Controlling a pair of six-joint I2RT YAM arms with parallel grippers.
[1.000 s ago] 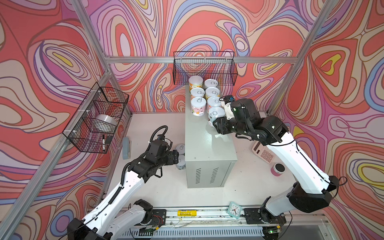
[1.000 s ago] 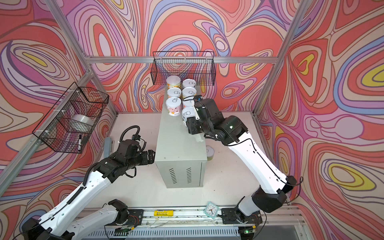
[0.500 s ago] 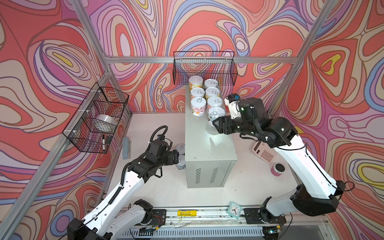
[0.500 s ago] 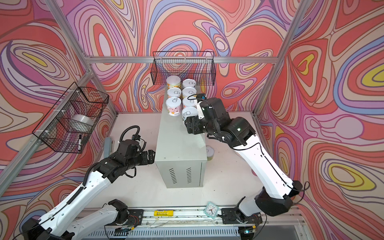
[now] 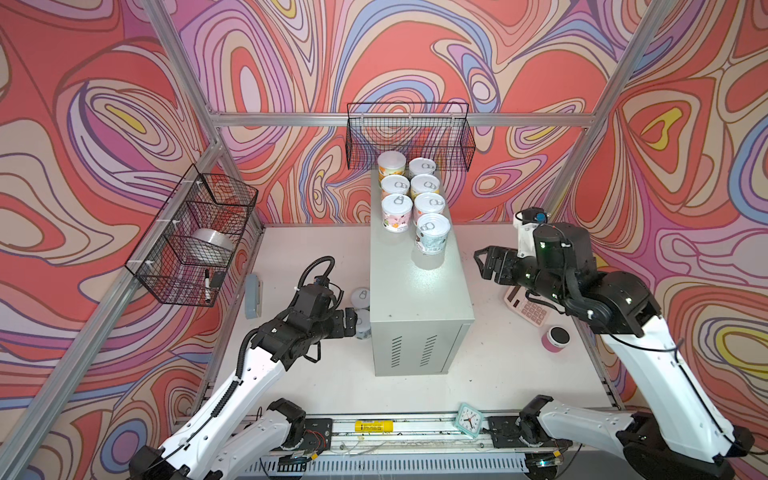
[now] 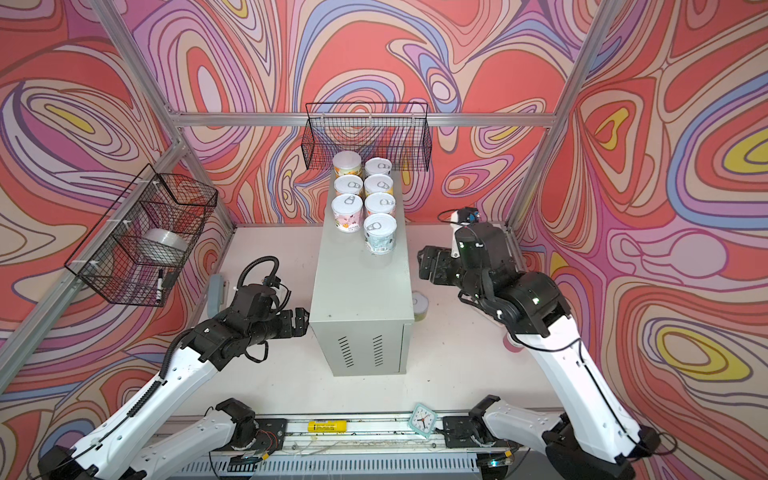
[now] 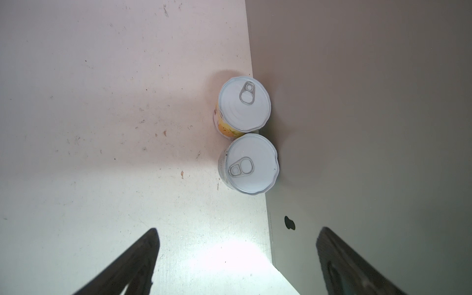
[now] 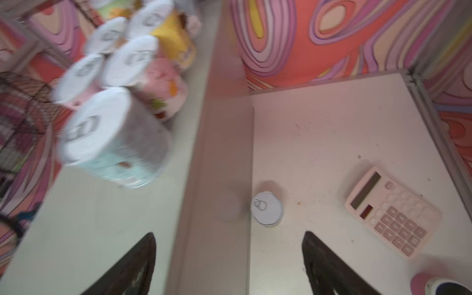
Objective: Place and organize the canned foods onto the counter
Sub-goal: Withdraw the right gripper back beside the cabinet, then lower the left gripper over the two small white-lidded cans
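Seven silver-lidded paper-labelled tins [image 5: 429, 203] stand on the tall grey metal counter [image 5: 419, 299], while left gripper [image 5: 351, 322] and right gripper [image 5: 484, 264] gape empty; two touching tins [image 7: 251, 164] on the white tabletop [image 7: 102, 127] hug its wall, so a finger may strike metal or topple one.

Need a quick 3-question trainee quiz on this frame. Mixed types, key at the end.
1. How many cans stand on the counter?
2. True or false: the right gripper is holding a can.
3. The two cans near the left gripper stand: A) on the counter; B) on the table beside the counter; C) one on top of the other.
Key: 1) Seven. 2) False: it is open and empty. 3) B.
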